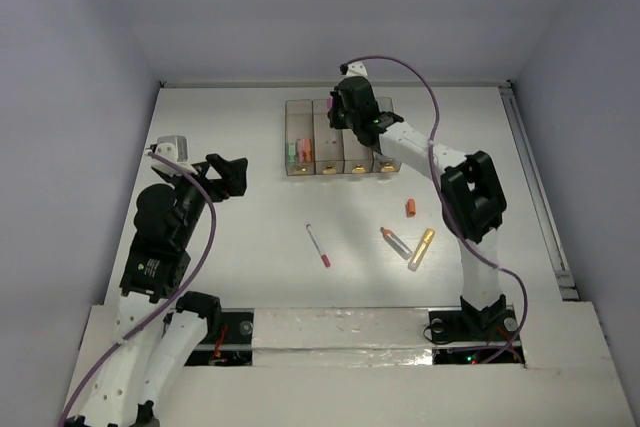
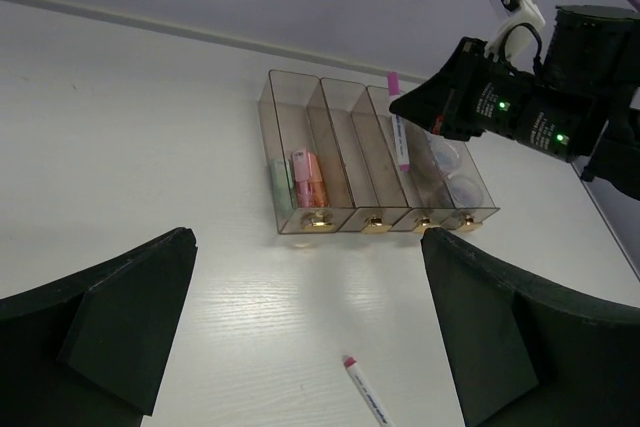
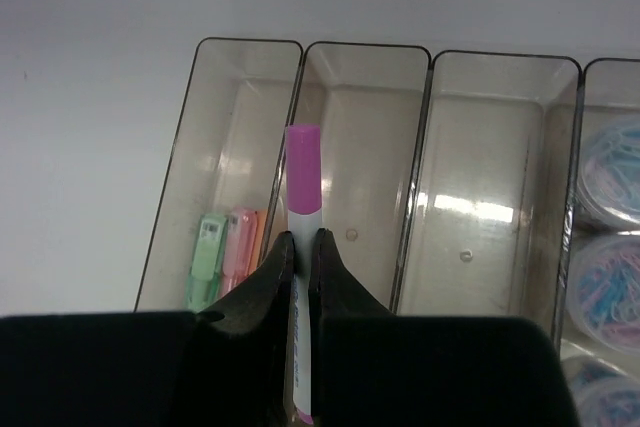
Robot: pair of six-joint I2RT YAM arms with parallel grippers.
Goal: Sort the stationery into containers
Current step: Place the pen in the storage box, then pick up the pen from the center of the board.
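Right gripper (image 3: 300,245) is clamping the white-magenta marker (image 3: 302,172) over the bins' (image 3: 430,59) first divider, long axis lying along them, probably aiming at the second bin (image 3: 365,177). Left gripper (image 1: 230,175) is idling spread apart, farther off.

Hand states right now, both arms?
Left hand: open, empty.
Right hand: closed on the pink-capped marker.

You've got the white-magenta marker (image 3: 302,192) held over the bins (image 3: 490,147), above their first divider from the left. A green stick (image 3: 208,259) and a pink stick (image 3: 240,247) lie in the leftmost bin, and jars (image 3: 612,292) sit in the rightmost. In front of the bins lie a white pen (image 1: 318,245), a short orange stick (image 1: 411,207), a clear-pink stick (image 1: 394,241) and a gold stick (image 1: 421,249).
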